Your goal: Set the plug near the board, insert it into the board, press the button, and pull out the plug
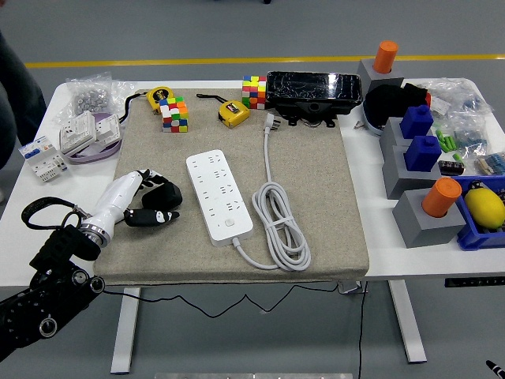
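Observation:
A white power board (218, 195) lies lengthwise on the grey mat (316, 205), its button near the front end. Its white cable (282, 225) is coiled to the right, and the cable's own plug (273, 121) lies loose at the back. My left hand (151, 195) lies on the mat just left of the board. Its black fingers (147, 176) curl over a black plug (155, 215). That plug sits very close to the board's left edge. How much of it the fingers cover is unclear.
Two colour cubes (175, 114), (254, 91), two yellow tape measures (233, 114) and a black box (314, 91) line the mat's back. Grey and blue blocks with orange cylinders (440, 197) stand at right. Sockets and bagged parts (87, 130) lie at left. A person's dark trouser leg shows at the far left edge.

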